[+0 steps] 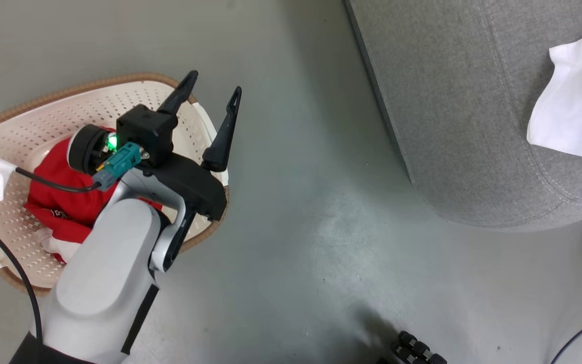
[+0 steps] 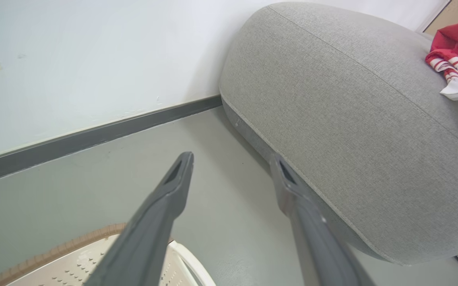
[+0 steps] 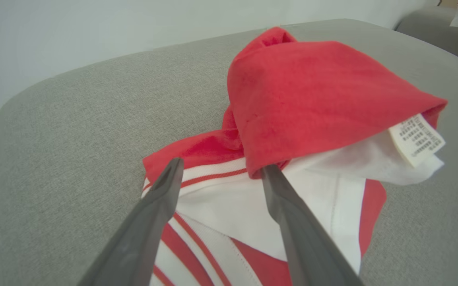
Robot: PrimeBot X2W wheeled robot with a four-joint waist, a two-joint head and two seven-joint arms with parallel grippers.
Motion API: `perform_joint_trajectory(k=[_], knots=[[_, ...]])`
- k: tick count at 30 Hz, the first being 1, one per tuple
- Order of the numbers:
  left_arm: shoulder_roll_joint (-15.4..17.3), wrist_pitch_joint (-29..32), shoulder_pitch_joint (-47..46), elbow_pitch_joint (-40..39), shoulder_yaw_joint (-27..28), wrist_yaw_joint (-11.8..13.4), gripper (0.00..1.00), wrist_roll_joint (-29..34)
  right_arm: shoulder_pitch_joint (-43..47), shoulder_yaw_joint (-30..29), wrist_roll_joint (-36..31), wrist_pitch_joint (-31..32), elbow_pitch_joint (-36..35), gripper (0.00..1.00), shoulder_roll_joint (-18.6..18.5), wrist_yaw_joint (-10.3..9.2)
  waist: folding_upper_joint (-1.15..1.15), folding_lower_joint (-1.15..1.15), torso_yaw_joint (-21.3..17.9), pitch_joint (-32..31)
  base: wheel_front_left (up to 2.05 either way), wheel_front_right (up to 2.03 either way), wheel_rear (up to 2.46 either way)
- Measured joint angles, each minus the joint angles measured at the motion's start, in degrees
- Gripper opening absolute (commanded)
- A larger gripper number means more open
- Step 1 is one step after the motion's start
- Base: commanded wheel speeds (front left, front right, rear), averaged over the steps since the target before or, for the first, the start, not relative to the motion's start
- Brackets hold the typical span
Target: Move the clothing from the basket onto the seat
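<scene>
On the grey seat at the right lies red-and-white clothing; the right gripper hovers over it, fingers spread, empty. A red piece sits in the basket, left, under the bent left arm; the left gripper points far, fingers spread.

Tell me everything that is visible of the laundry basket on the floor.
The basket is cream plastic, perforated with small holes, with a brown woven-look rim and white side handles. It stands upright on the grey floor, apart from the sofa. A crumpled red garment with white parts lies inside. The open left gripper hovers above its rim, and that arm hides part of it.
</scene>
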Motion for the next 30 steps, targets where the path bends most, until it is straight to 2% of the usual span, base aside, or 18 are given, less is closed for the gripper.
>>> perform_joint_trajectory(k=[4, 10, 14, 16, 25, 30], knots=[[-0.91, -1.44, 0.65, 1.47, 0.18, -0.03, 1.0, -0.67, 1.24, 0.82, -1.47, -0.01, -1.27, 1.0, 0.27, 0.47, 0.0, 0.0, 0.47, -2.22, 0.0, 0.0, 0.0], [-2.12, -3.32, 1.96, 3.99, 0.76, -0.04, 1.0, -2.26, 4.01, 2.76, -3.55, 0.0, -4.3, 1.0, 3.63, 0.48, 0.0, 0.0, 1.2, -5.44, 0.0, 0.0, 0.0], [-2.57, -4.64, 2.74, 5.09, 1.1, -0.04, 1.0, -2.69, 5.0, 3.14, -4.47, -0.01, -5.46, 1.0, 3.71, 0.51, 0.0, 0.0, 1.69, -7.29, 0.0, 0.0, 0.0], [-3.23, -5.34, 3.03, 5.86, 1.27, -0.04, 1.0, -3.03, 5.56, 3.43, -5.0, -0.01, -6.0, 1.0, 3.61, 1.46, 0.0, 0.0, 2.1, -8.59, 0.0, 0.0, 0.0], [-4.55, -7.97, 6.14, 8.88, 3.07, 0.05, 1.0, -4.2, 8.64, 4.59, -6.14, -0.01, -8.72, 1.0, 3.81, 2.52, -0.01, 0.0, 4.7, -14.69, 0.0, 0.0, 0.0], [-4.57, -9.03, 7.96, 10.31, 5.02, 1.07, 1.0, -5.69, 11.73, 5.49, -7.05, -0.01, -10.28, 1.0, 4.78, 3.05, 0.0, 0.0, 6.59, -18.18, 0.0, 0.0, 0.0]])
